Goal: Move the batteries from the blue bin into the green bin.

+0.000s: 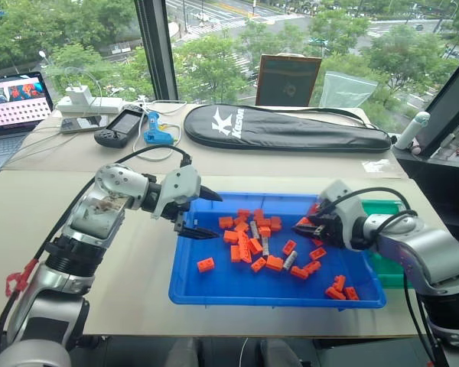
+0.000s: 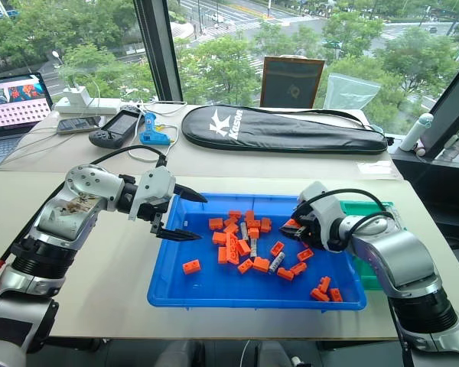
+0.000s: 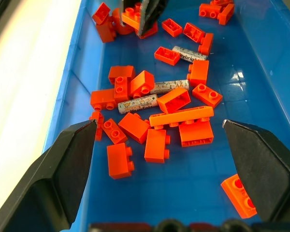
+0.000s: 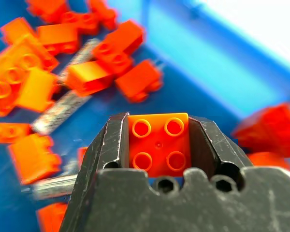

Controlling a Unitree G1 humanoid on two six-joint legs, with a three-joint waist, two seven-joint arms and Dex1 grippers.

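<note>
green bin (image 1: 388, 264) mostly hidden behind right arm, laptop (image 1: 11, 107) cut off

Both arms are silver-grey metal shells with black joint rings, and a black cable loops over each forearm just behind the claw. The left gripper (image 1: 208, 214) has two black, pointed, wedge-shaped fingers (image 3: 63, 179) on a pale grey housing. The right gripper (image 4: 158, 145) has scuffed black fingers, with two hex-socket screws set in the black block at their base.
</note>
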